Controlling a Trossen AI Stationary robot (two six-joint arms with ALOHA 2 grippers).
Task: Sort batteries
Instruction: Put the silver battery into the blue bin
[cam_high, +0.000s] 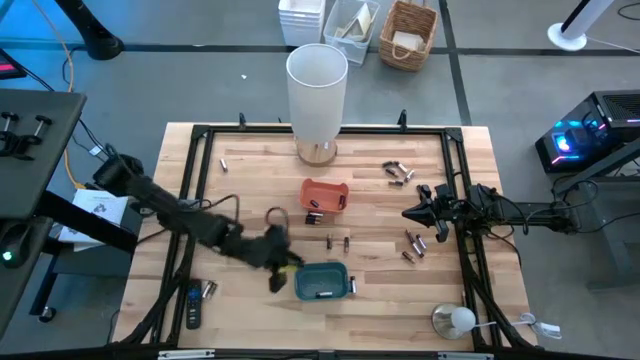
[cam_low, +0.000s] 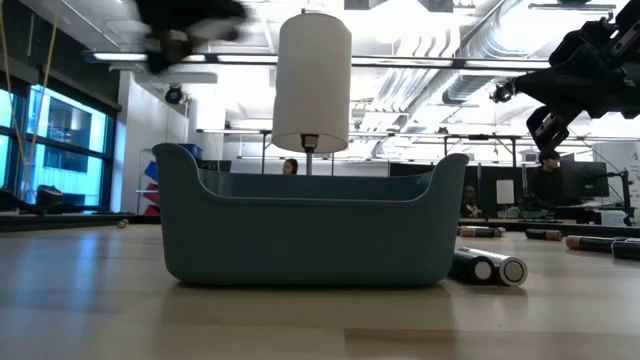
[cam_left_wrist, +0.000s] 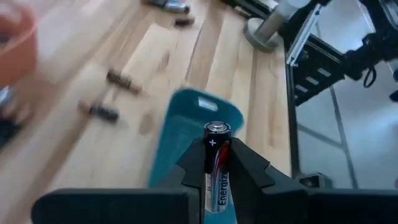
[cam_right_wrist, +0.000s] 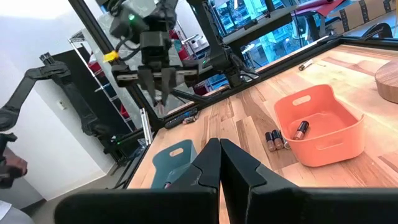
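A carry-and-drop step is judged to be in hand: a black-and-silver cylindrical battery (cam_left_wrist: 216, 163) is clamped between the closed fingers of the left gripper (cam_left_wrist: 217, 167), which is held just beside the teal plastic tray (cam_high: 322, 281) near the front of the wooden table (cam_high: 250, 190). The battery's long axis is across the fingers, its plus-marked metal cap pointing up toward the wrist camera. Next, the gripper must be centred over the tray and opened. The right gripper (cam_high: 411, 213) waits, fingers together and empty, beside loose batteries (cam_high: 414, 245); an orange plastic tray (cam_high: 324, 195) sits mid-table.
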